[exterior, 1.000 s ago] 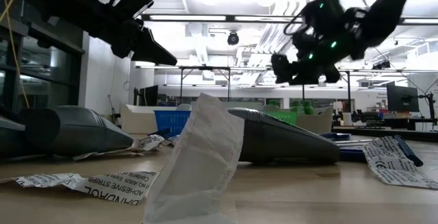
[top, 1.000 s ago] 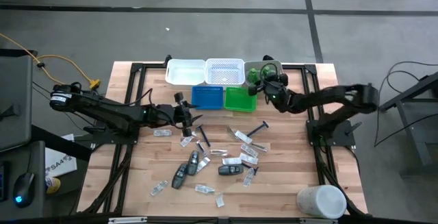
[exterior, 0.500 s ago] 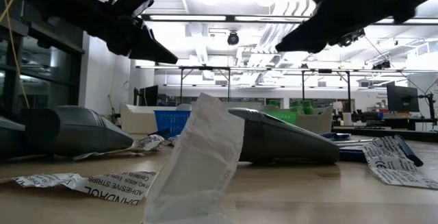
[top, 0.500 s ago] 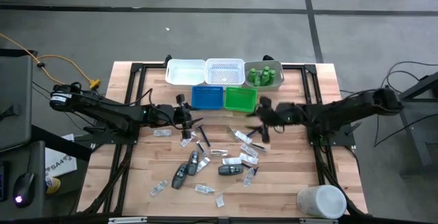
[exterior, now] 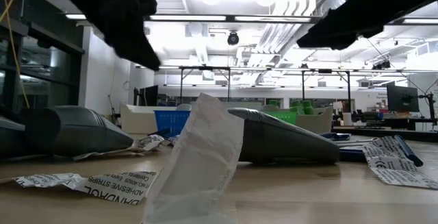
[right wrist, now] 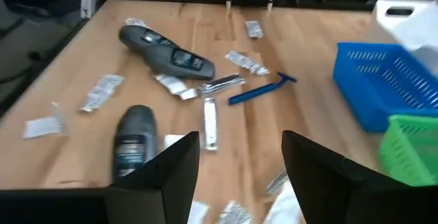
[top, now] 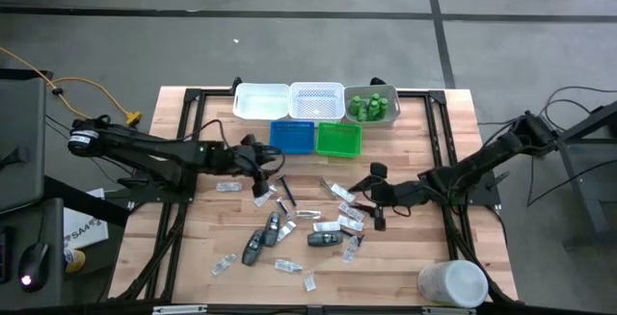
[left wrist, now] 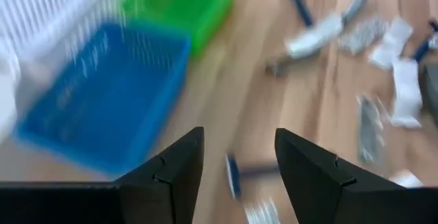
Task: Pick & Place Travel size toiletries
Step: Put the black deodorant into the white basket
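My right hand [top: 374,197] hovers wide and empty over light, slippery flat packets [top: 351,211]; I'd pinch one's edges.

Left wrist view motion-blurred, blue tray [left wrist: 102,107] smeared; low view cuts both arms off at 12 o'clock; packet [exterior: 198,159] print partly readable; green bottles [top: 371,106] too small to count.
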